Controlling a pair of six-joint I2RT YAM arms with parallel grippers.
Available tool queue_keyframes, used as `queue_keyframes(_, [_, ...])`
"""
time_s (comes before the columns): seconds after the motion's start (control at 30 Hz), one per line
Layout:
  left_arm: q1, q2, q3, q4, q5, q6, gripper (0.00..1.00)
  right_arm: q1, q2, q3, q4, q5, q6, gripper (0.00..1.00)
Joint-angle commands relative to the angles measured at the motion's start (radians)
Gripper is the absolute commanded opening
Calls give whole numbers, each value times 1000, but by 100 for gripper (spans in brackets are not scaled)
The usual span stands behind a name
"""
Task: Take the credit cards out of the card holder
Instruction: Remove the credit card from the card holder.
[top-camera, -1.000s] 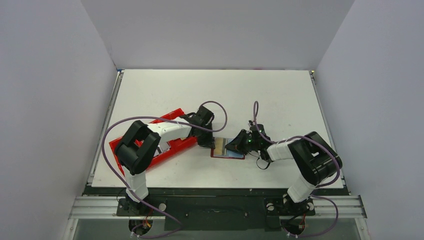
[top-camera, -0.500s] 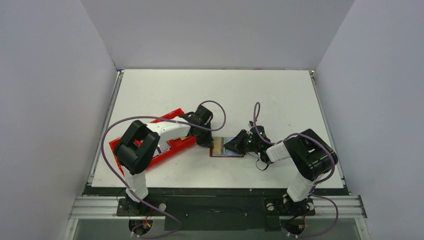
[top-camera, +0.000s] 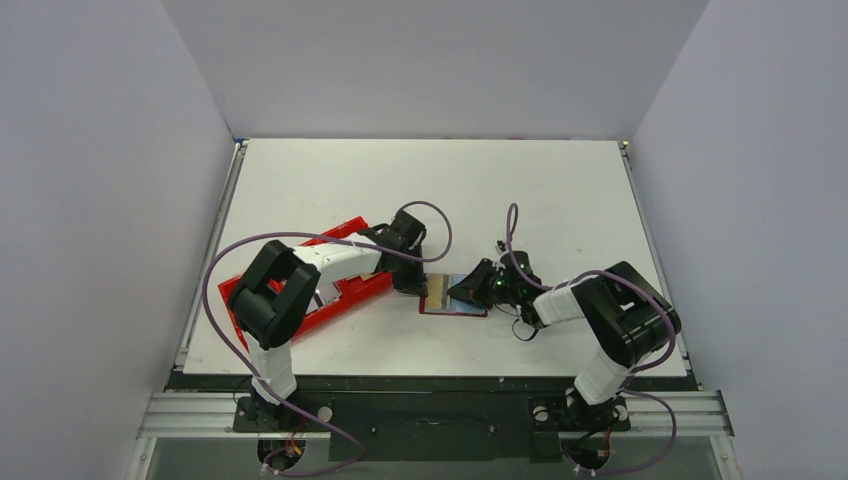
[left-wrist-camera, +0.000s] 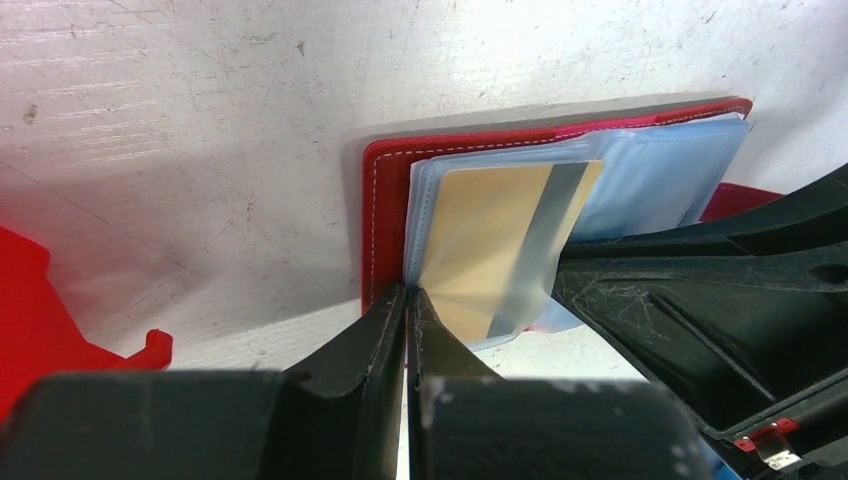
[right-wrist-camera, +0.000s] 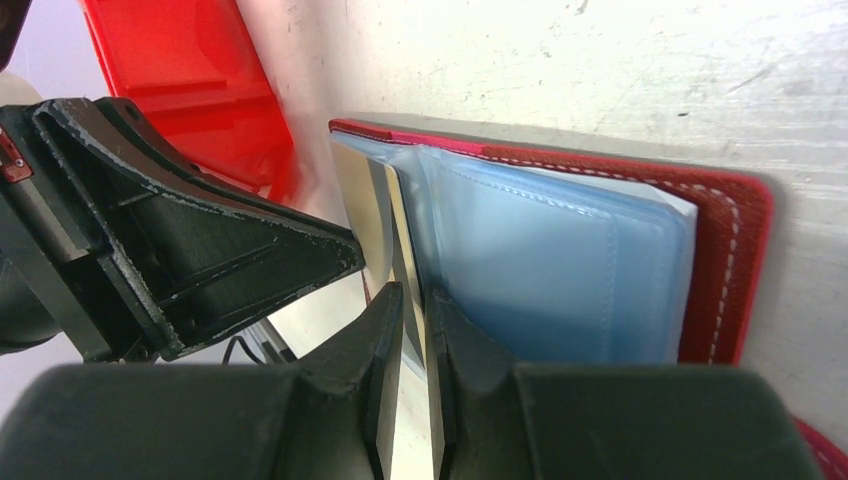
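Observation:
The card holder lies open on the table between both arms, its red cover under grey-blue pockets. A gold-tan credit card with a grey stripe sticks out of the pockets at an angle. My left gripper is shut, its tips against the near-left corner of the pockets; I cannot tell whether it pinches a sleeve. From the other side, my right gripper is nearly closed, with the credit card edge-on between its fingers. In the top view the left gripper and right gripper flank the holder.
A bright-red plastic tray lies under the left arm, just left of the holder, also seen as the tray behind the left gripper. Purple cables loop over both arms. White table stretches away behind the arms.
The right gripper and the holder have edged slightly left, and the right arm's elbow has shifted. The left arm has stayed put.

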Motion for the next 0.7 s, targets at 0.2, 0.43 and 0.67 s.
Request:
queue_keyframes(0.2, [-22,84,-43,-21,-71,15,0,41,-49,-1,26,-66,-7,16])
queue_keyframes(0.43, [-20,84,-46,-19,-71,13,0,14,-39,-66,168,-65,68,29])
queue_keyframes(0.67, [-21,87,-48,-16,-66,11,0,11,-31,-96,242,-48,99,39])
